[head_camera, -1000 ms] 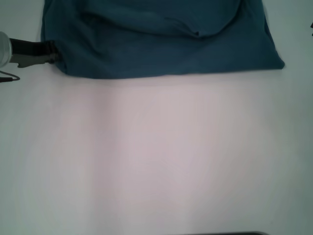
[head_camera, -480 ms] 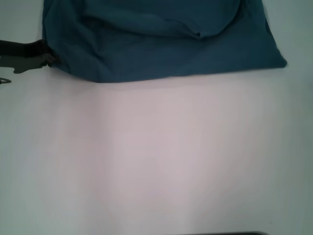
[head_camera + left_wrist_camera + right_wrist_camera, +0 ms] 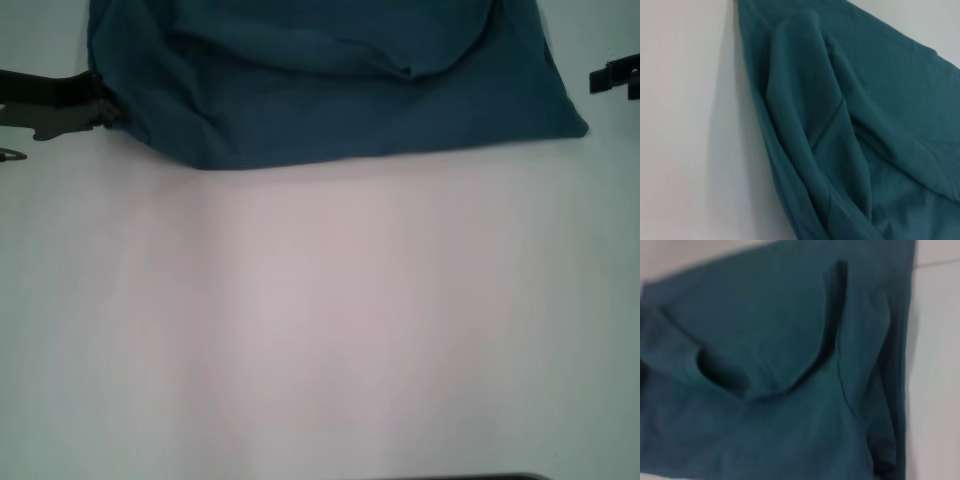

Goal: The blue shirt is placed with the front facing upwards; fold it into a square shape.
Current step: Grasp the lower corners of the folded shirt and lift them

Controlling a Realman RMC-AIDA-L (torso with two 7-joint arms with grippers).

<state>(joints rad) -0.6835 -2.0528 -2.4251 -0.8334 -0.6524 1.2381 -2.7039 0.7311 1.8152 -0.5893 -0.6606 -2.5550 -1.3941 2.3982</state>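
Right gripper (image 3: 612, 78) newly entered beside blue shirt (image 3: 330, 80), left gripper (image 3: 100, 105) at its edge, both jaws' state unclear, no lettering visible

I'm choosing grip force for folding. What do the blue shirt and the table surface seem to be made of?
The blue shirt looks like soft matte knit fabric, likely cotton: it drapes in rounded folds without shine. The table looks like a smooth, pale, matte surface; its material is unclear.

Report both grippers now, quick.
Left gripper: at the left edge of the teal-blue cotton shirt, grip cannot be told.
Right gripper: beside the shirt's right edge, cannot be told.
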